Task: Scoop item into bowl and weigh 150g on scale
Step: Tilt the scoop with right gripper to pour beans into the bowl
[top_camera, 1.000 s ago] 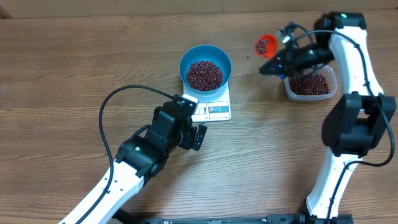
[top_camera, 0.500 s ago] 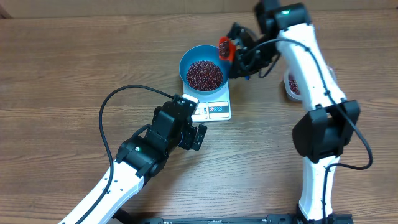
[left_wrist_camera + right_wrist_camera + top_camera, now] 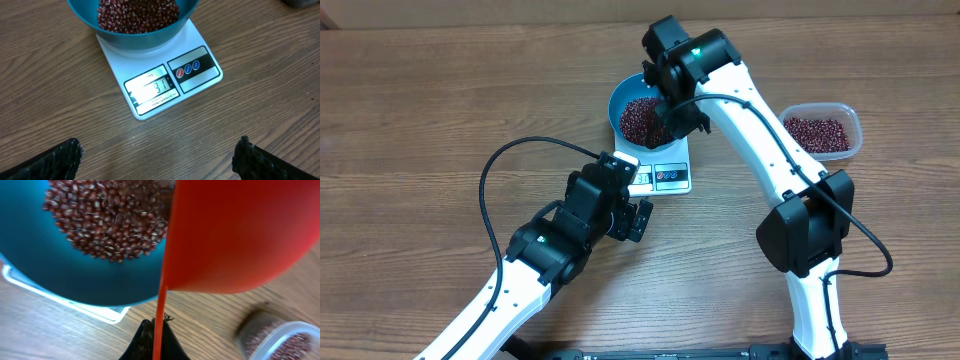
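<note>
Tipping red scoop [image 3: 235, 235], pinched in right gripper [image 3: 154, 342], over bowl [image 3: 50, 265] of beans [image 3: 105, 220], left gripper [image 3: 157, 160] spread; next, trickling against scale [image 3: 192, 67] reading.

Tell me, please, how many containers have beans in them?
2: the blue bowl on the scale, and the clear tub to its right.

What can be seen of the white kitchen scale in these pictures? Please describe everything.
The scale is a flat white rectangle, plastic by its look, lying level on the wooden table. One edge carries a lit display, whose digits are partly washed out by glare, and beside it three round buttons, one red and two blue. The blue bowl of beans stands on its platform and covers most of it.
</note>
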{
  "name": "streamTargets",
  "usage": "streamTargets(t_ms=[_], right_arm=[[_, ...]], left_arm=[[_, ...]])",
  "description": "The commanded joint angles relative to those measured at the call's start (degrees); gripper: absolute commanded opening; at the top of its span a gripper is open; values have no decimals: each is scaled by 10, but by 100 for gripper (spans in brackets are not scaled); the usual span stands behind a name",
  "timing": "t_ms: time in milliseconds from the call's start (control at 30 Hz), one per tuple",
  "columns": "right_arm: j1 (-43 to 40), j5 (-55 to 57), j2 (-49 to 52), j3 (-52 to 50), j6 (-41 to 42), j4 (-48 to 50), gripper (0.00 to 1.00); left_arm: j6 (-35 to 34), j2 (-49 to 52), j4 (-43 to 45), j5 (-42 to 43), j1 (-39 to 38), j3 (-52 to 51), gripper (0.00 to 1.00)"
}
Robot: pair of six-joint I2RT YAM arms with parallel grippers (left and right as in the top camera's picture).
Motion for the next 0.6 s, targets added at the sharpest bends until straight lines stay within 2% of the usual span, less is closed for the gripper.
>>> streamTargets(t_ms=[0, 233, 567], right_arm=[[3, 58, -23, 14, 12, 3, 4], [3, 40, -23, 13, 11, 3, 4], [-39, -100, -31, 14, 7, 1, 4]], left_arm=[[7, 3, 0, -7, 3, 3, 100], [7, 3, 0, -7, 3, 3, 99], [7, 3, 0, -7, 3, 3, 99]])
